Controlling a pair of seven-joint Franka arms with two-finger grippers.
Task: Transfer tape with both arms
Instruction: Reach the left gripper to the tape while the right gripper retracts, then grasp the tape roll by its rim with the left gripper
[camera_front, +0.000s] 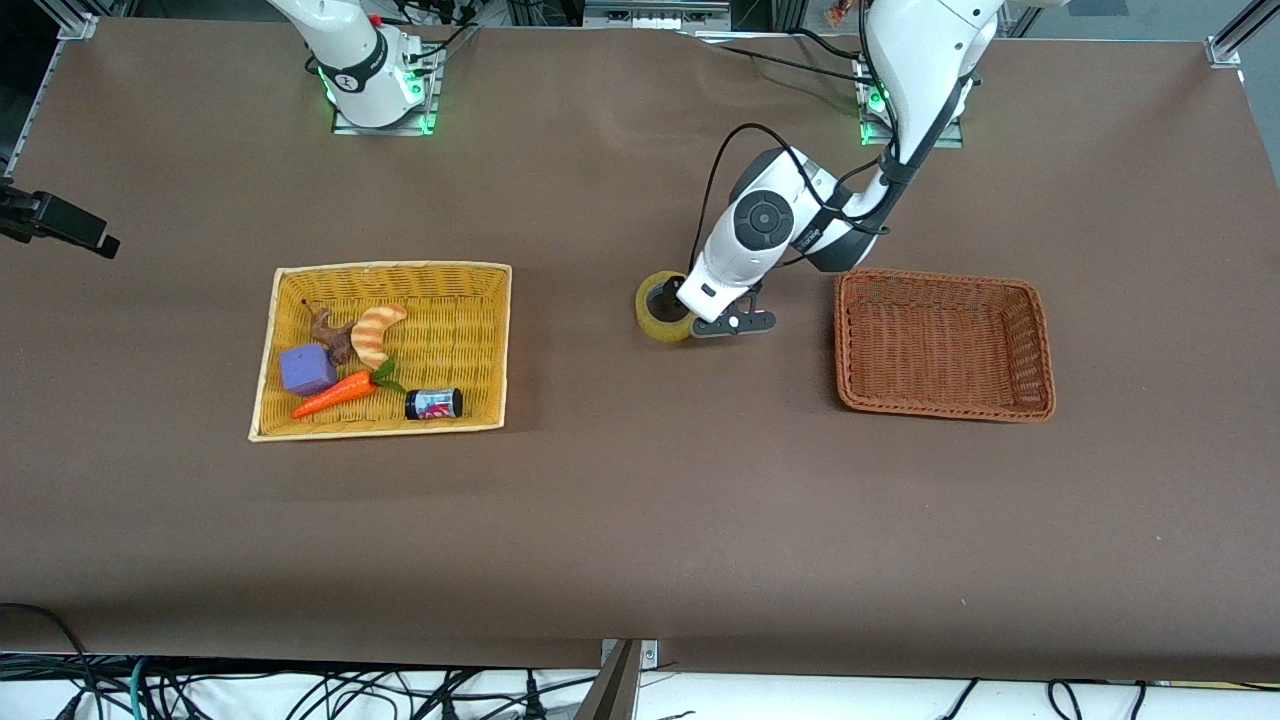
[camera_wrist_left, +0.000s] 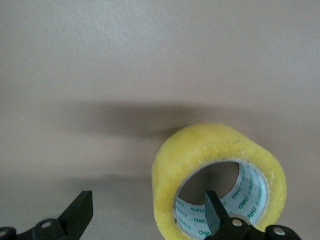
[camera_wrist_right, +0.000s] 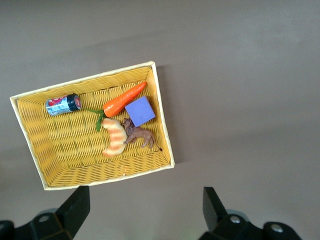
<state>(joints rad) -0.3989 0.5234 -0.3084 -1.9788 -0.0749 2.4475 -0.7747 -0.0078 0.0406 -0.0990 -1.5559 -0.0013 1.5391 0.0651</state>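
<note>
Brown table, tape between two baskets | thick yellowish translucent tape roll (camera_front: 662, 306) flat on the cloth, beside brown wicker basket (camera_front: 944, 343) | left gripper (camera_wrist_left: 150, 212) spread wide, one finger (camera_wrist_left: 215, 212) inside core, not clamped | right gripper (camera_wrist_right: 145, 210) wide, empty, waiting over yellow wicker basket (camera_wrist_right: 95, 165) | step: left-arm grasp; next: close on roll wall, lift.

tape (camera_front: 662, 308): partly hidden under left wrist | left gripper (camera_wrist_left: 147, 215): bases cut off | right gripper (camera_wrist_right: 145, 210): at left edge of front view
</note>
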